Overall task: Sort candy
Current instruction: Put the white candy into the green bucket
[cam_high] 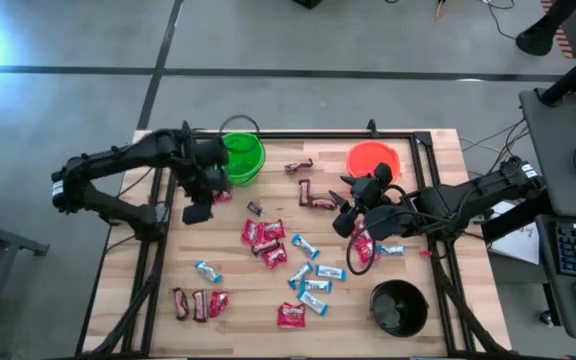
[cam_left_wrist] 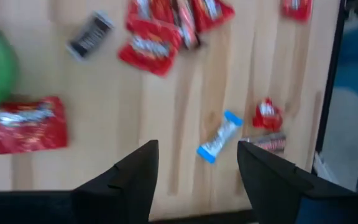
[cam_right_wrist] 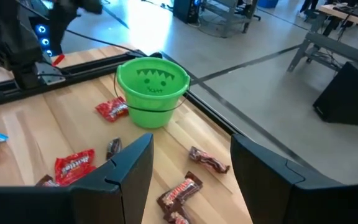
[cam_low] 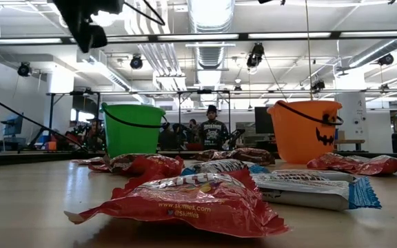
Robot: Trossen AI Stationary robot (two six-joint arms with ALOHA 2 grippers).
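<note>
Beside the green bucket [cam_high: 241,157] we see the left gripper [cam_high: 199,212] spread wide, holding nothing. Our right gripper [cam_high: 341,220] hangs wide too, seemingly empty, near the orange bucket [cam_high: 373,160]. Candy [cam_high: 271,243] lies scattered across the table [cam_high: 228,300].

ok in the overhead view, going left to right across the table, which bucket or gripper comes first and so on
left gripper → green bucket → right gripper → orange bucket → black bucket
</note>
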